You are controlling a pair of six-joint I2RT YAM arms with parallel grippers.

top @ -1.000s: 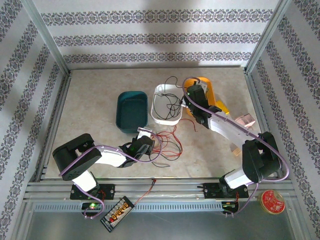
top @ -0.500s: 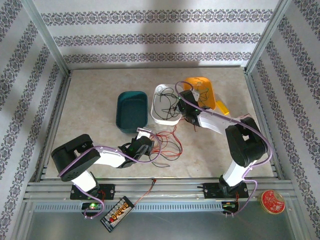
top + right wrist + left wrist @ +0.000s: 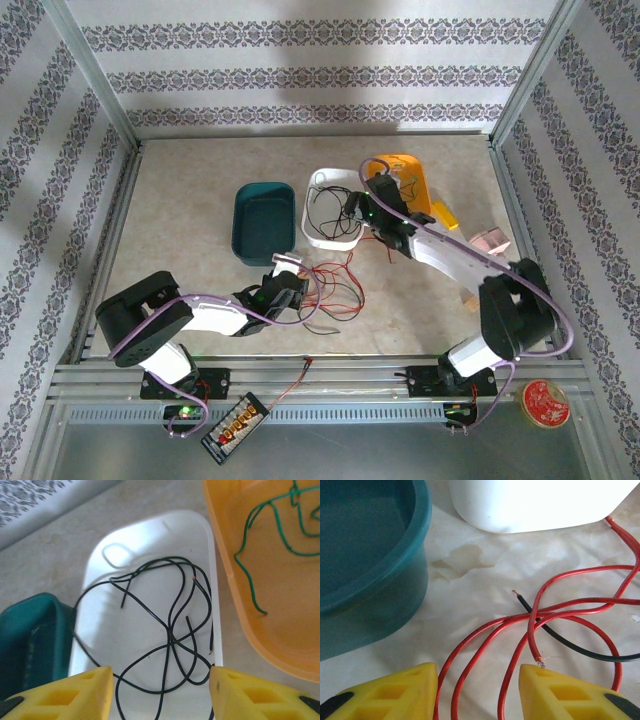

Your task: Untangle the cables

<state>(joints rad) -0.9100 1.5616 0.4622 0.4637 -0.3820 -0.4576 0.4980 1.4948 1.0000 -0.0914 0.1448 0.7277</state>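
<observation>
Cables (image 3: 335, 285) are split by colour.

Top view: black cables (image 3: 335, 208) lie in the white tray (image 3: 322, 240), and a green cable (image 3: 408, 185) lies in the orange tray (image 3: 425, 200). Red cables (image 3: 340, 275) are loose on the bench (image 3: 190, 200) near the teal tray (image 3: 262, 245). The right gripper (image 3: 358, 208) is over the white tray. A second ago its fingers were closed and a black strand rose past the tray's far rim. Now the fingers are apart and the strand is down, so the black drop looks done. The left arm has barely shifted.

Left wrist: the left gripper (image 3: 477, 690) has fingers about half apart, holding nothing. Red cables (image 3: 570, 605) run between them on the bench, crossed by one black cable (image 3: 560, 637), so that knot is probably next.

Right wrist: the right gripper (image 3: 160, 695) has fingers parted and holds nothing. Black cables (image 3: 170, 630) are coiled in the white tray (image 3: 150, 522) below.
</observation>
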